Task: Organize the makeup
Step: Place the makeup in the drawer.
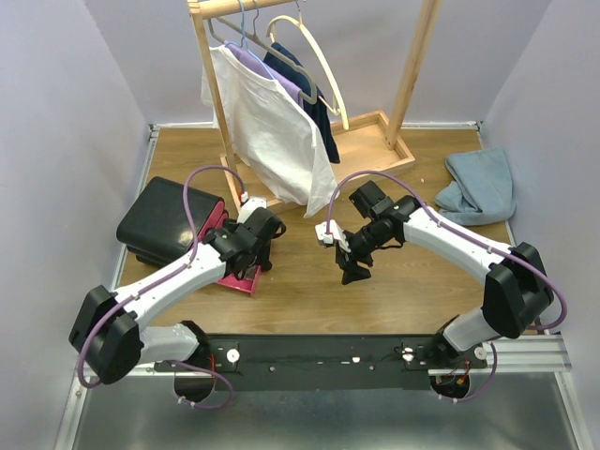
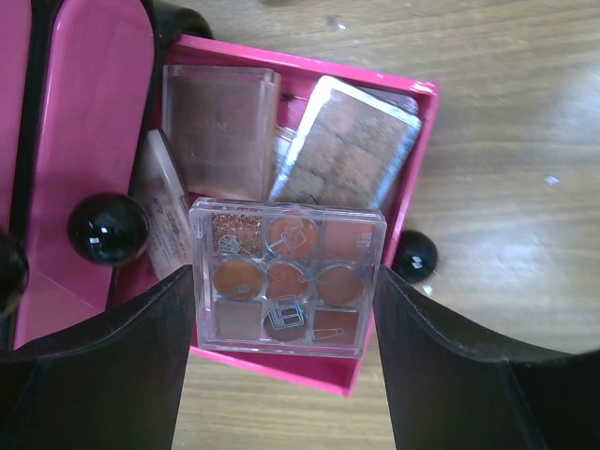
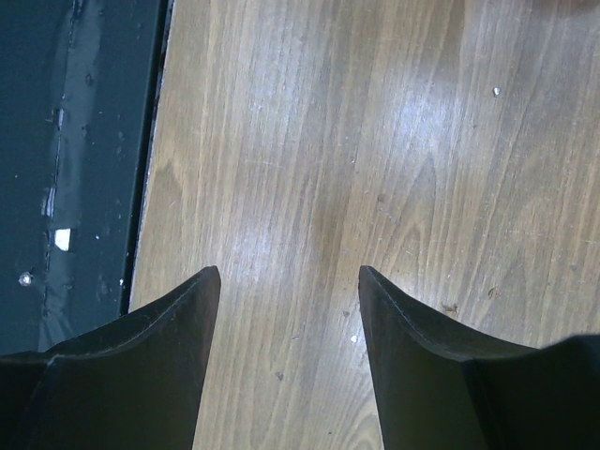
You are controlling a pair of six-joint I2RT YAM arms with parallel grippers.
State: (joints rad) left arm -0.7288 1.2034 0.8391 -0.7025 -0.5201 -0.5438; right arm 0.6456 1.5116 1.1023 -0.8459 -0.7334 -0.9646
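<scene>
currently the eyeshadow palette [image 2: 288,278] is held over the pink drawer [image 2: 417,159] toward the counter's [image 2: 525,112] left edge. left end effector [image 2: 282,272] is closed on it; right end effector [image 3: 289,272] wide, empty. expect light, slick, brittle plastic; you grip its side edges.

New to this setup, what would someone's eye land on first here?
The pink drawer at left, packed with makeup, has a clear nine-pan palette held above it between the fingers of the left gripper. At the table's far edge stands a wooden rack with a white shirt hanging on it. The right gripper is open over bare wood at centre.
</scene>
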